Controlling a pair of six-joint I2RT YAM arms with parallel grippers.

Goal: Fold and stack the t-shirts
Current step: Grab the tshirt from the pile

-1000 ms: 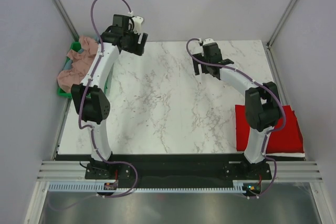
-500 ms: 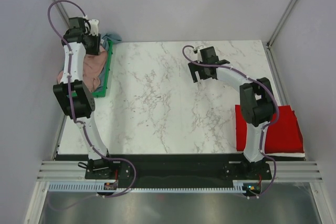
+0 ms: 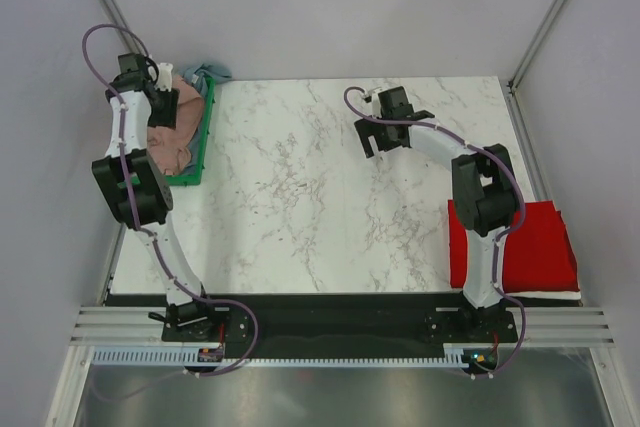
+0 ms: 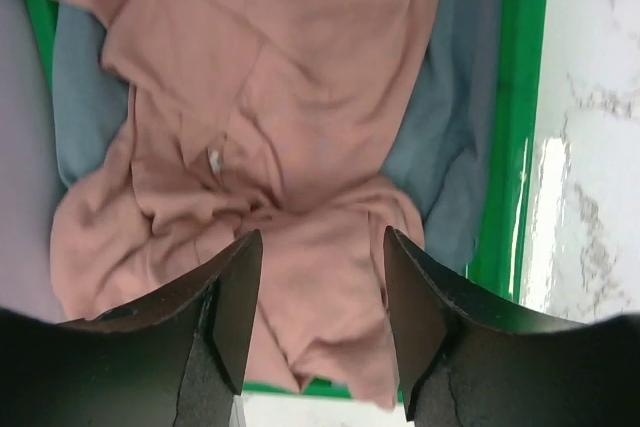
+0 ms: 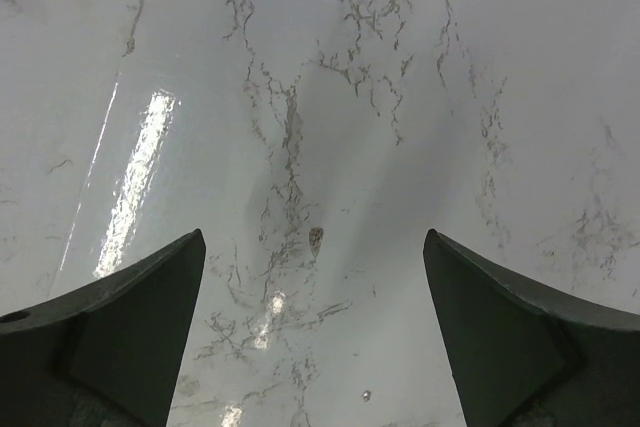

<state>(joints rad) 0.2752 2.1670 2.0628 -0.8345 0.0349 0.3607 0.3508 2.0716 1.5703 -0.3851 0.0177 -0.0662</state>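
Pink t-shirt, left jaws parted above

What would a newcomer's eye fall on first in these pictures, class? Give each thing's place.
The folded red t-shirt at the near right edge stands out most against the white marble table. Next comes the crumpled dusty-pink t-shirt lying over a grey-blue one in the green bin at the far left, with the left pincer open above it. The right pincer hangs open over bare marble.
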